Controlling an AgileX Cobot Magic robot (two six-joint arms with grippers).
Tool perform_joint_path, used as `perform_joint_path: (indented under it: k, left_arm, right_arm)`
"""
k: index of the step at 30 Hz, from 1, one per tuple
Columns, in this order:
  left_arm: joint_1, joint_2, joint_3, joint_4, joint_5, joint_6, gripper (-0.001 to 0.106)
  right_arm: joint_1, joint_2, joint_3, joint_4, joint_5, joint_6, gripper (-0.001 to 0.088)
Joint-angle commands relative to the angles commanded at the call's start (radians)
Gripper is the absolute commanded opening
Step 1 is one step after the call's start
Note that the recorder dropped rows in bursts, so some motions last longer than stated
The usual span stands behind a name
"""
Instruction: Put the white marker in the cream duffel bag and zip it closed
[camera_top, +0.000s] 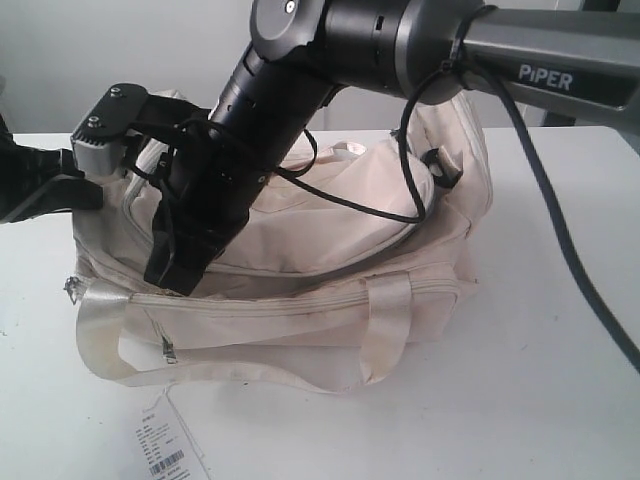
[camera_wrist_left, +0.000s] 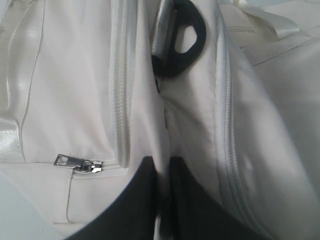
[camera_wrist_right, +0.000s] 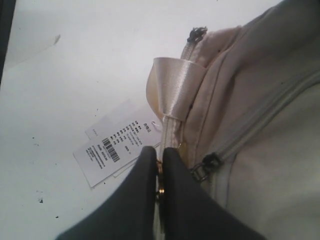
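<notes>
The cream duffel bag (camera_top: 340, 225) lies on its side on the white table (camera_top: 540, 400). My right arm reaches across the bag to its left end. There the right gripper (camera_top: 176, 278) (camera_wrist_right: 160, 152) is shut on a small brass zipper pull by the strap loop (camera_wrist_right: 175, 92). My left gripper (camera_top: 88, 195) (camera_wrist_left: 163, 167) comes in from the left edge and is shut on a fold of the bag's cream fabric (camera_wrist_left: 165, 125), below a black buckle (camera_wrist_left: 182, 45). The white marker is out of view.
A paper barcode tag (camera_top: 165, 445) (camera_wrist_right: 107, 150) lies on the table in front of the bag's left end. A silver pocket zipper pull (camera_top: 168, 350) (camera_wrist_left: 75, 164) hangs on the front. A black cable (camera_top: 560, 240) trails from the right arm over the bag.
</notes>
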Motion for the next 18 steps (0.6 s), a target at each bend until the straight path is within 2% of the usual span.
perform_joint_path:
  k: [18]
  left_arm:
    - [0.000, 0.000, 0.000, 0.000, 0.000, 0.000, 0.000]
  right_arm:
    - [0.000, -0.022, 0.000, -0.075, 0.000, 0.119, 0.0000]
